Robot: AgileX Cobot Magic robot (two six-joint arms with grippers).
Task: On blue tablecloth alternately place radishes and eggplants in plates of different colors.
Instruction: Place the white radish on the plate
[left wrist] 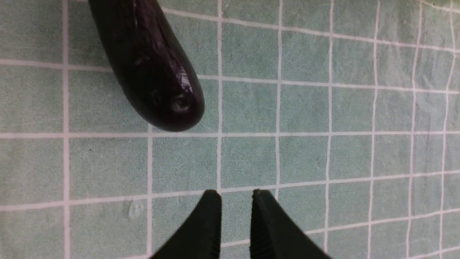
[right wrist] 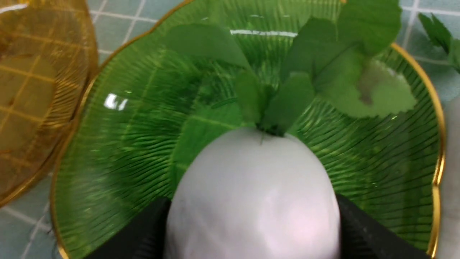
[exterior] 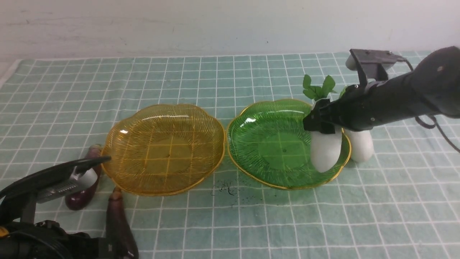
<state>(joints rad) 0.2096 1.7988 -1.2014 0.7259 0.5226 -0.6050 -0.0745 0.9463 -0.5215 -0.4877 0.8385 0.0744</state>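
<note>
Radishes first, in the front view: one radish [exterior: 325, 151] stands leaf-end up over the right side of the green plate [exterior: 251, 169], pinched near its top by the right jaws. Whether its lower tip touches the plate cannot be told. A second radish [exterior: 359, 145] rests on the blue tablecloth [exterior: 251, 223] just beside that plate's right rim. The amber plate [exterior: 161, 144] sits just left of the green one. Near its left front rim lie one eggplant [exterior: 81, 196], beside the left gripper, and a second eggplant [exterior: 120, 226].

Left wrist view: the left jaws stand slightly spread, with nothing between them, above bare tablecloth [left wrist: 323, 144]. The eggplant's [left wrist: 154, 72] rounded end lies near them, not touching.

Right wrist view: the black jaws clamp both flanks of the radish [right wrist: 251, 194], its leaves spreading over the green plate [right wrist: 125, 126].
</note>
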